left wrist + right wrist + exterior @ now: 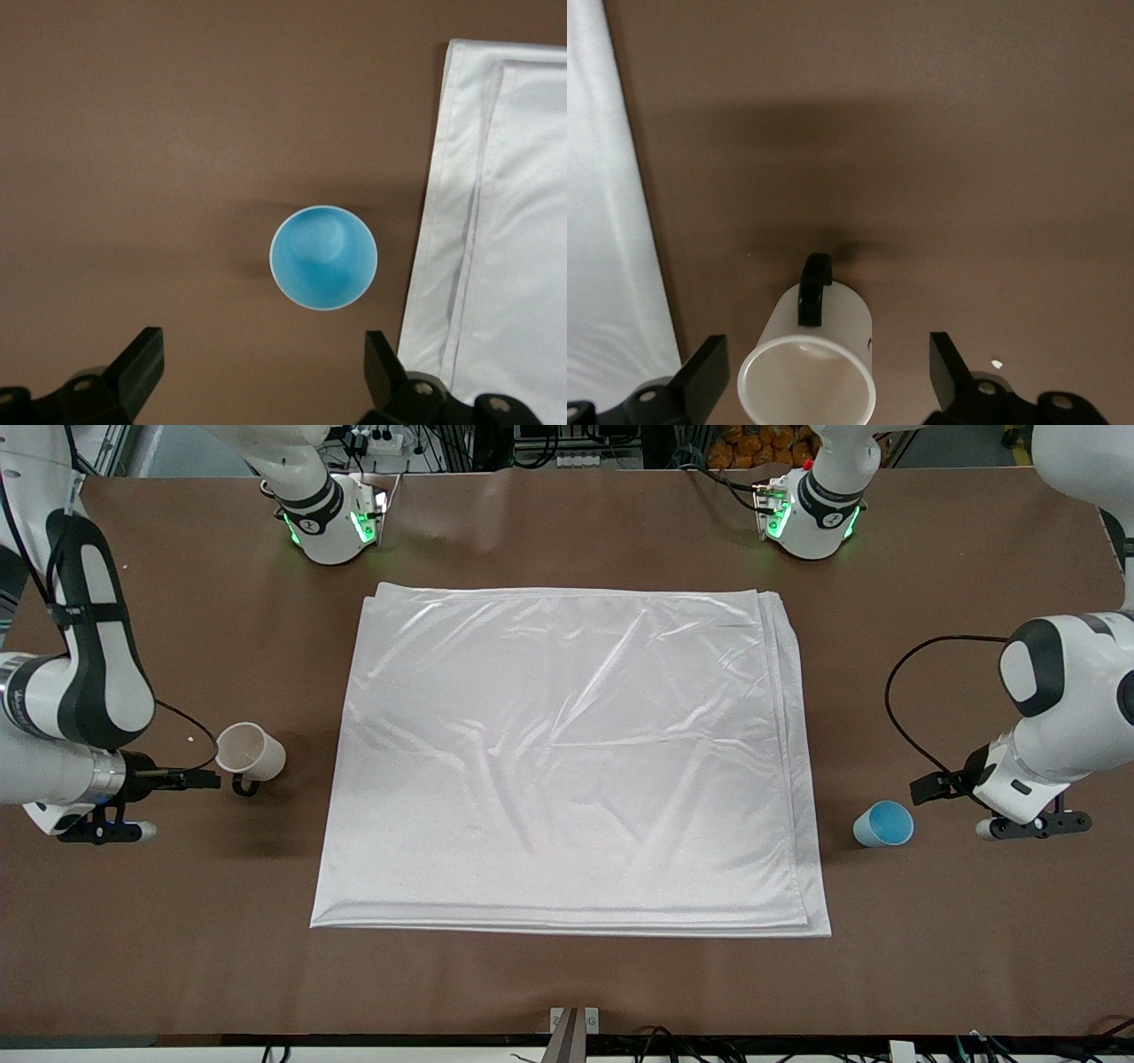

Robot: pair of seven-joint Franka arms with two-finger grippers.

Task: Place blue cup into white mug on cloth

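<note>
The blue cup point(883, 824) stands on the brown table beside the cloth point(567, 762), toward the left arm's end. In the left wrist view the cup point(323, 257) shows its bright blue inside, with the cloth's layered edge point(505, 248) beside it. My left gripper point(1032, 825) point(263, 372) hangs open and empty over the table by the cup. The white mug point(251, 753) with a black handle stands on the table off the cloth, toward the right arm's end. My right gripper point(99, 831) point(828, 372) is open over the mug point(824, 354), not touching it. The cloth's edge point(602, 248) shows beside the mug.
The two arm bases point(332, 522) point(811, 514) stand at the table's edge farthest from the front camera. A small white crumb point(997, 363) lies on the table by the mug. A metal bracket point(573, 1020) sits at the table's near edge.
</note>
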